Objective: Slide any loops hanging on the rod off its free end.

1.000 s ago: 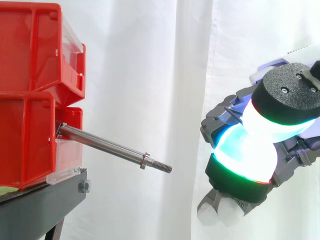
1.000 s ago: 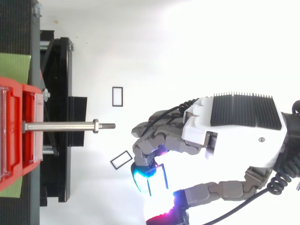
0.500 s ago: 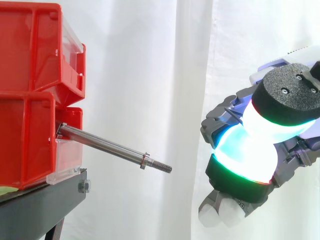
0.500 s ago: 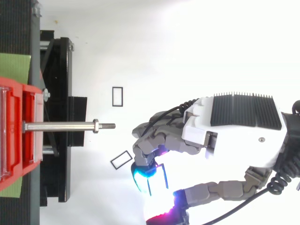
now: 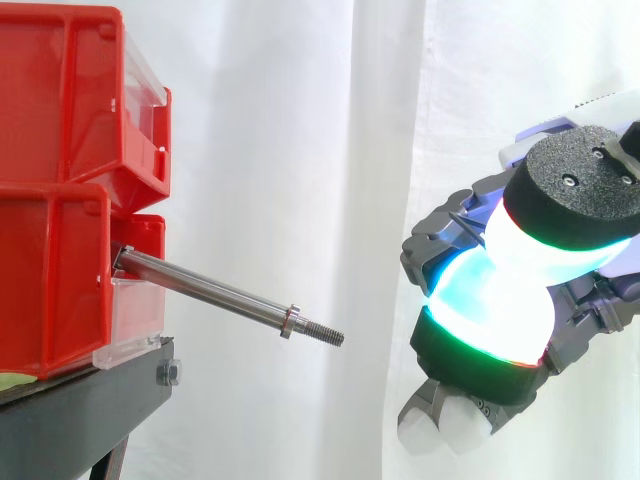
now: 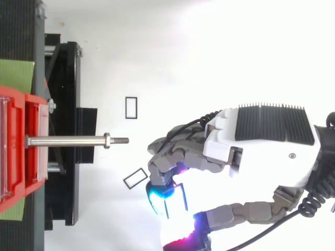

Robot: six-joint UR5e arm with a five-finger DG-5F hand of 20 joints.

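At the left stand red bins (image 5: 60, 200). The rod (image 5: 210, 292) juts from them toward mid-frame, a stiff, slick steel bar, bare, with no loop on it to take hold of. At the right, well apart, is the hand (image 6: 261, 151), its fingers (image 5: 490, 310) curled together on a thin black loop.

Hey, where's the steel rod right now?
In the side view the bare steel rod juts from the lower red bin at left, sloping down rightward; its threaded free end points toward the hand, with a gap between.
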